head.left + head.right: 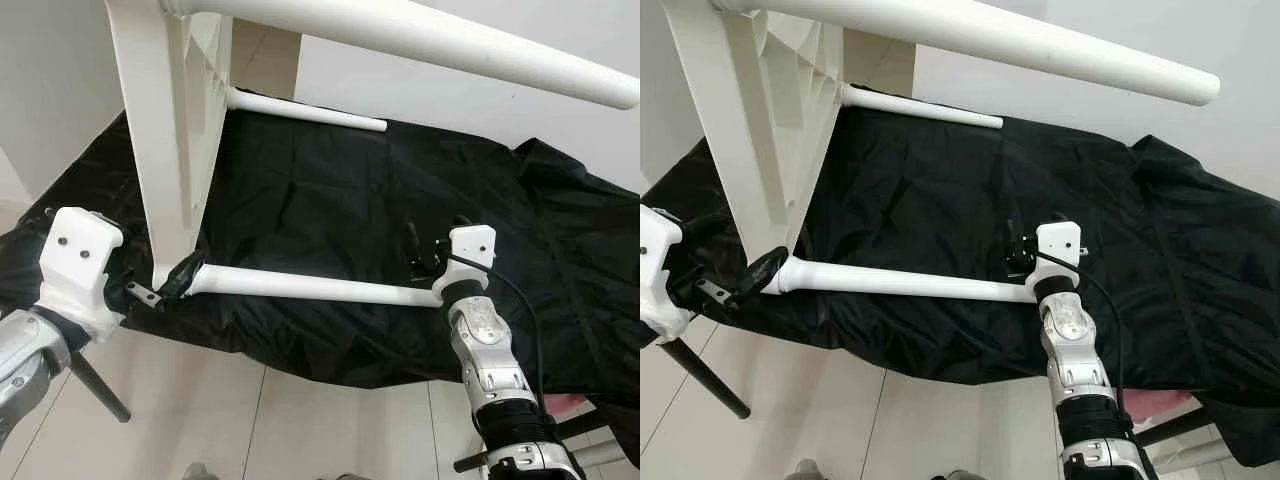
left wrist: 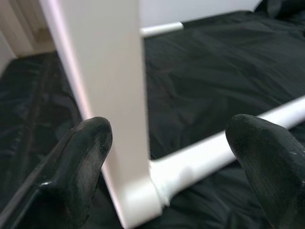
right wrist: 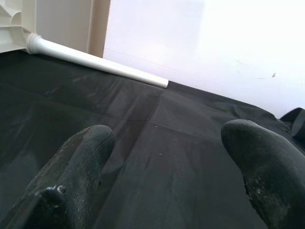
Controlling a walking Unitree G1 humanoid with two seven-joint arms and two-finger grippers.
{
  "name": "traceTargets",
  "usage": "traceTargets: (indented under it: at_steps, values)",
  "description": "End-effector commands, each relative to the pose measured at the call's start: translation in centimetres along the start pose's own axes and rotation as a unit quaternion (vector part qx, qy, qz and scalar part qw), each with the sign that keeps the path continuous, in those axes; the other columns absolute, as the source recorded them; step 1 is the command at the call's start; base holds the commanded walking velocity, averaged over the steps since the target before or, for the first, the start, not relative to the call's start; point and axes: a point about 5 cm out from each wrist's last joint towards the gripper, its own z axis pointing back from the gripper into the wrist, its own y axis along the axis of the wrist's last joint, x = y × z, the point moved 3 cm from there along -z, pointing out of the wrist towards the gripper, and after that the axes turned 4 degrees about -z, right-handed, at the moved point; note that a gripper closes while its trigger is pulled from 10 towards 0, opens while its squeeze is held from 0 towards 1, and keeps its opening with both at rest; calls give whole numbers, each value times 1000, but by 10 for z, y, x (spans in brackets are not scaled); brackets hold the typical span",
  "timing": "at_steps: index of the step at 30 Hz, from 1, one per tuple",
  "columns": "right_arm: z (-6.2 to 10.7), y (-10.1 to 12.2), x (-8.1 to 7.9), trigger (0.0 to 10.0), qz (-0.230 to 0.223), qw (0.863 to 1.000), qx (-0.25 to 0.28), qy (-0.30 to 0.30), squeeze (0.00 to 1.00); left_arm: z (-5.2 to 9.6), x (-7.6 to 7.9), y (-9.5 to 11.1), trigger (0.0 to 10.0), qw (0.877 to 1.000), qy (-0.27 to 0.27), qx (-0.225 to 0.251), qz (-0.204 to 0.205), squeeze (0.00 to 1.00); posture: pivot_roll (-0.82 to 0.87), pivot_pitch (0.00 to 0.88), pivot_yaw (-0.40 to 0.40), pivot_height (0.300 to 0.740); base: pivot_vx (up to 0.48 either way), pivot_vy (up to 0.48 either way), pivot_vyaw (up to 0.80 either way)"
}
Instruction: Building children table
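Both grippers' fingers [image 2: 86,157] gape, released; the table top [image 1: 165,130] is cropped above.

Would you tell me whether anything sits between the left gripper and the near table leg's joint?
Nothing visible does: the left gripper is open at the corner where the near leg meets the tabletop.
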Motion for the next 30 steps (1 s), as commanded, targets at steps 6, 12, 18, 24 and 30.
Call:
traceTargets:
  at_steps: [6, 12, 18, 24, 30]
  values:
    - [0, -5, 11, 10000, 22, 999, -15, 29, 0, -4, 51, -17, 10000, 978, -206, -33, 24, 0, 75, 36, -135, 740, 0, 0, 0]
    - [5, -14, 22, 10000, 37, 997, -40, 51, 0, -18, 68, -35, 10000, 969, -241, -51, 28, 0, 57, 37, -118, 740, 0, 0, 0]
    - [9, -17, 27, 10000, 34, 996, -51, 58, 0, -27, 71, -42, 10000, 969, -240, -56, 28, 0, 37, 41, -105, 740, 0, 0, 0]
    - [21, -24, 29, 10000, 39, 993, -71, 81, 0, -32, 70, -50, 10000, 967, -244, -67, 15, 0, 20, 42, -90, 740, 0, 0, 0]
    - [42, -40, 31, 10000, 36, 988, -108, 105, 0, -31, 61, -58, 10000, 965, -250, -83, -4, 0, 9, 41, -84, 740, 0, 0, 0]
